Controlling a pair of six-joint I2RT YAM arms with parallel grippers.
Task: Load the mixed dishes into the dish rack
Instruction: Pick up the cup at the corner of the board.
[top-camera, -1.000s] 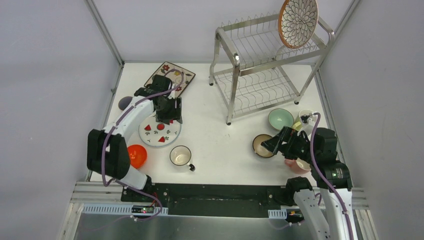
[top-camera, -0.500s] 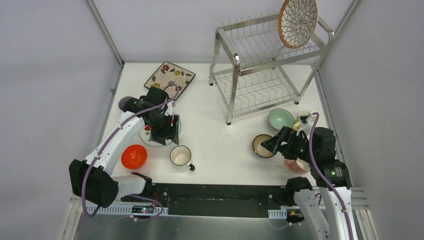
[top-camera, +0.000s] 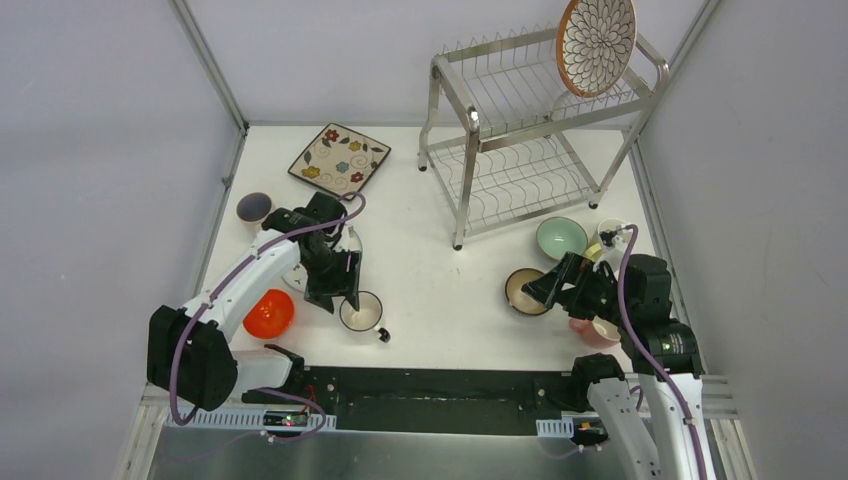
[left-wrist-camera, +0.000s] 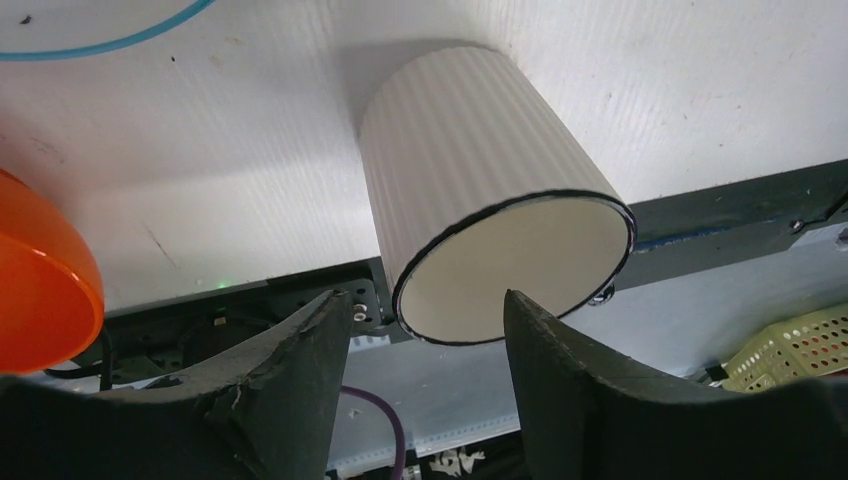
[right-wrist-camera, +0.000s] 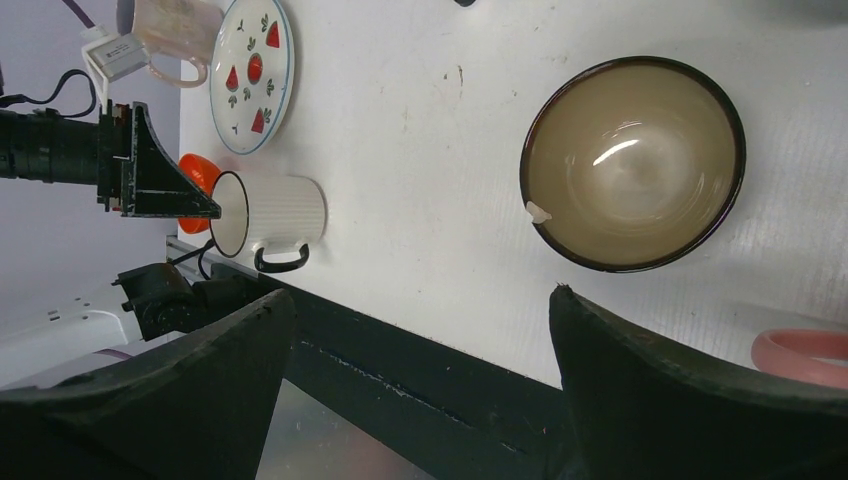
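The left gripper (left-wrist-camera: 425, 305), jaws apart, has swung off the strawberry plate (right-wrist-camera: 252, 70) to straddle the ribbed white cup (left-wrist-camera: 470, 180) by the table's (top-camera: 440, 290) near edge (not yet clamped). Only 1 petal plate (top-camera: 596, 42) stands in the dish rack (top-camera: 520, 170), far right corner.

We can't read any writing anywhere, folks: the ribbed white cup (left-wrist-camera: 470, 170) is plain, the square plate (top-camera: 340, 158) and round plate (right-wrist-camera: 252, 72) just have painted flowers and strawberries.
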